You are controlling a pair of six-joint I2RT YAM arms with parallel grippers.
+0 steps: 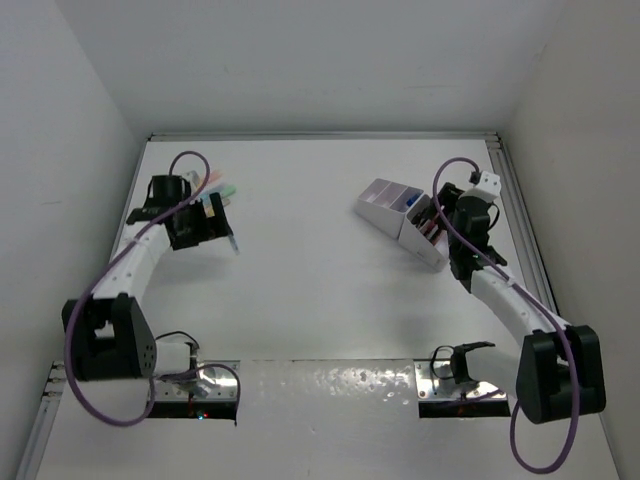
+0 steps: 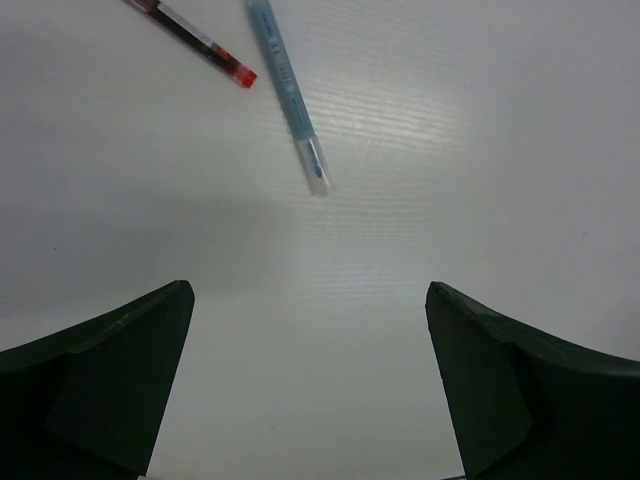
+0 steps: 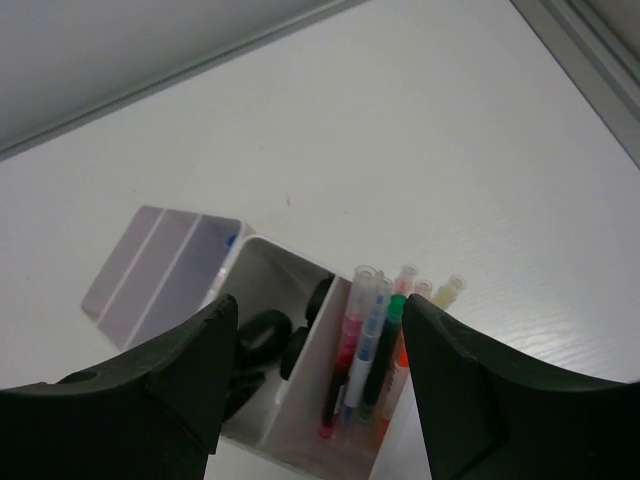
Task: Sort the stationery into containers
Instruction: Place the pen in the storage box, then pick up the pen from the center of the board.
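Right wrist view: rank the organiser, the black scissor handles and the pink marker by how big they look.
1. The organiser, clearly largest.
2. The black scissor handles and pink marker: similar; the handles are partly hidden, so unranked.

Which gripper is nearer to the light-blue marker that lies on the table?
Left. The left gripper hangs open with the light-blue marker just ahead of its fingertips. The right gripper is far across the table, above the organiser.
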